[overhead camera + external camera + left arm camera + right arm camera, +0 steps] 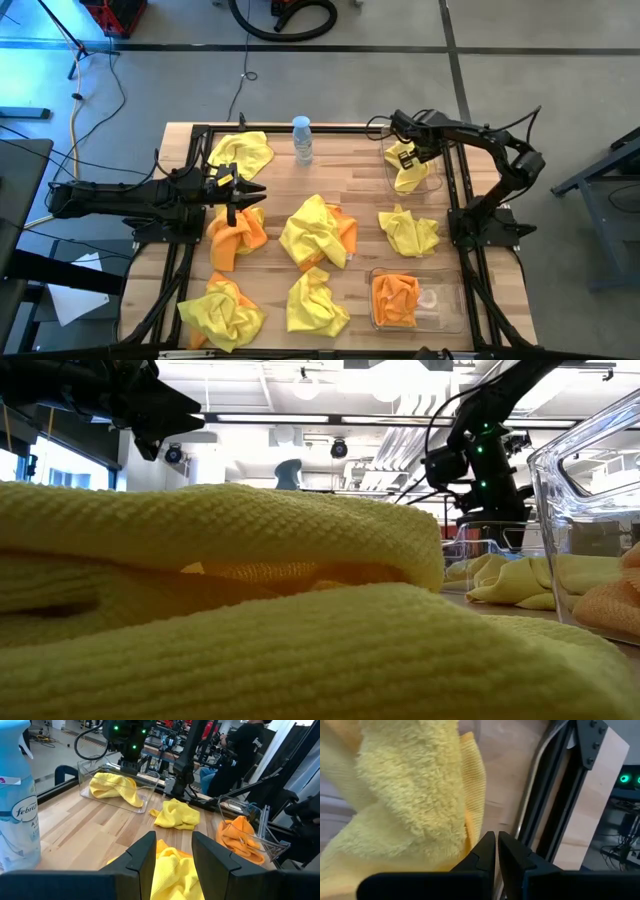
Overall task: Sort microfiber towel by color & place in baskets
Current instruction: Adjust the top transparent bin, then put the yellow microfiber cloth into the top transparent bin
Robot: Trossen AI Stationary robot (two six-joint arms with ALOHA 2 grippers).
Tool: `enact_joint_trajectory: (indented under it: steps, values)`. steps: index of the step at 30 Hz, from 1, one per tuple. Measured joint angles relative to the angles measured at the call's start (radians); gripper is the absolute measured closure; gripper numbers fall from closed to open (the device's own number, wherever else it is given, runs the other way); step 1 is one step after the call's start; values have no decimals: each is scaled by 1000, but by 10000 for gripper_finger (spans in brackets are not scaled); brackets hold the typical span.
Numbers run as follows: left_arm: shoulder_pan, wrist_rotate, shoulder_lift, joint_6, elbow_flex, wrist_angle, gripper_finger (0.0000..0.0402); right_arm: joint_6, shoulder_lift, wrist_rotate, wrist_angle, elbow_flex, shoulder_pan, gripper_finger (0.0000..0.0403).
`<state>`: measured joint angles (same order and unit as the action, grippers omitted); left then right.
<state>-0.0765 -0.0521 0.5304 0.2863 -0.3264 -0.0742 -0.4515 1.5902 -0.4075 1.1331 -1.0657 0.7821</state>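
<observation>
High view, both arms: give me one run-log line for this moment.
left gripper: open, above orange towel | right gripper: shut, over far basket holding yellow towel | near basket: orange towel inside

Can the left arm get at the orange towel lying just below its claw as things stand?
Probably yes. The left claw hangs open right beside the orange towel, with nothing lying between them; the right claw is away at the far basket.

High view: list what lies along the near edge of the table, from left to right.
Yellow towel with orange showing beneath it → crumpled yellow towel → clear basket holding an orange towel.
</observation>
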Motion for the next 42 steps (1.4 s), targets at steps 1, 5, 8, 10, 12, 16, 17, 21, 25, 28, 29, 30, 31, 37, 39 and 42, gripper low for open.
enact_joint_trajectory:
  steps: [1, 5, 8, 10, 12, 16, 17, 21, 25, 28, 29, 30, 31, 37, 39, 42]
  values:
    - [0, 0, 0, 0, 0, 1, 287, 2, -5, 5, 0, 0, -4, 387]
    - [0, 0, 0, 0, 0, 2, 287, 4, -62, 44, -3, 0, -22, 387]
    - [0, 0, 0, 0, 0, 2, 287, 3, -138, 68, -2, 0, -44, 387]
    - [0, 0, 0, 0, 0, 2, 287, 1, -196, 91, 1, 0, -66, 387]
    - [0, 0, 0, 0, 0, 2, 287, -22, -257, 102, 7, 0, -98, 387]
    - [0, 0, 0, 0, 0, 2, 287, -119, -371, 107, 44, 0, -207, 387]
    - [0, 0, 0, 0, 0, 3, 287, -146, -395, 115, 59, 0, -243, 387]
    - [0, 0, 0, 0, 0, 3, 287, -292, -460, 120, 106, 0, -417, 387]
    - [0, 0, 0, 0, 0, 3, 287, -419, -467, 102, 124, 0, -600, 387]
    - [0, 1, 0, 0, 0, 3, 287, -496, -456, 102, 124, 0, -725, 387]
    - [0, 1, 0, 1, 0, 3, 287, -510, -453, 99, 123, 0, -763, 387]
    - [0, 1, 0, 1, 0, 3, 287, -514, -452, 85, 120, 0, -801, 387]
    - [0, 1, 0, 1, 0, 3, 287, -516, -451, 62, 114, 0, -840, 387]
    - [0, 1, 0, 0, 0, 3, 287, -477, -451, -83, -114, 0, -985, 387]
    - [0, 1, 0, 0, 0, 3, 287, -383, -436, -85, -229, 0, -999, 387]
    - [0, 1, 0, 1, 0, 3, 287, -237, -395, -74, -399, 0, -1003, 385]
